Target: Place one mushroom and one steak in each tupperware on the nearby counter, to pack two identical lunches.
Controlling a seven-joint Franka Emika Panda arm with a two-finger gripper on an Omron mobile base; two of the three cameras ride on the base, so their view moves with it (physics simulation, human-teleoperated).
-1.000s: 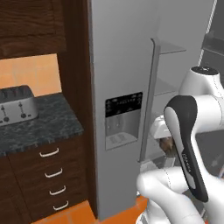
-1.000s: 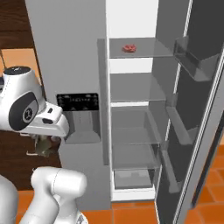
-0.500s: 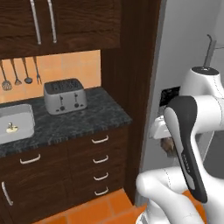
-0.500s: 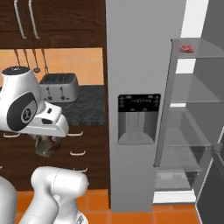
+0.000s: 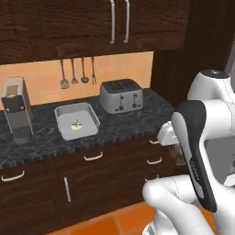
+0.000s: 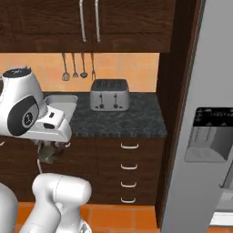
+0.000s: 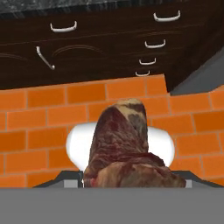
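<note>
Your gripper (image 7: 131, 186) is clamped on the steak (image 7: 124, 144), held low before the drawers. Expect it soft, floppy and slick, so keep hold mid-slab. The tupperware (image 5: 89, 114) sits mid-counter (image 5: 133, 121), a mushroom (image 5: 76, 124) inside. I can't read any labels or writing.

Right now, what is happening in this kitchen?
The robot arm carries a steak in its gripper, held low in front of the dark drawers, above the orange floor. On the counter a grey tupperware lies left of the toaster, with one small mushroom already in it. The steak has not yet reached the tupperware.
</note>
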